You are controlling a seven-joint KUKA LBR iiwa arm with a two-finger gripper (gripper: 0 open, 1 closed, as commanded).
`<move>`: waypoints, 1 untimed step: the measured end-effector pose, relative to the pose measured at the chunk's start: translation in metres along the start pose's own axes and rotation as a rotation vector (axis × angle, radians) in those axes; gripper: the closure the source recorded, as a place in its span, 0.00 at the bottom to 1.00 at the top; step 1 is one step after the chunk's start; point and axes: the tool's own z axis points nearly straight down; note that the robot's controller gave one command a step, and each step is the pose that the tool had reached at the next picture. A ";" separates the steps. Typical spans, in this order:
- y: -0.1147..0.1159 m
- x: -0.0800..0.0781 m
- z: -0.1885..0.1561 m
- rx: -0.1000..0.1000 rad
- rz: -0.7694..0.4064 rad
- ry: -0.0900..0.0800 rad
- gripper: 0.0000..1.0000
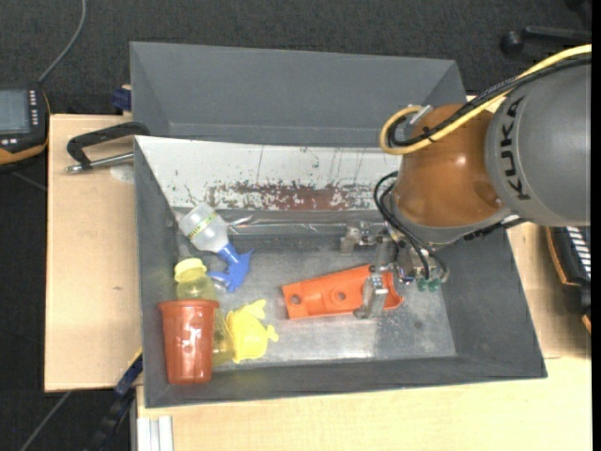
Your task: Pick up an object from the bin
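even light, pale glare inside the bin (263, 165)

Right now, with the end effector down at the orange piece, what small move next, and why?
Probably a short straight lift, watching whether the flat orange bracket comes along. The end effector sits low on its right end in mid-bin; whether it grips I cannot tell. The red cup and yellow toy lie at the left, clear of that path.
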 end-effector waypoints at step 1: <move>0.017 -0.007 0.049 -0.001 0.072 0.006 0.00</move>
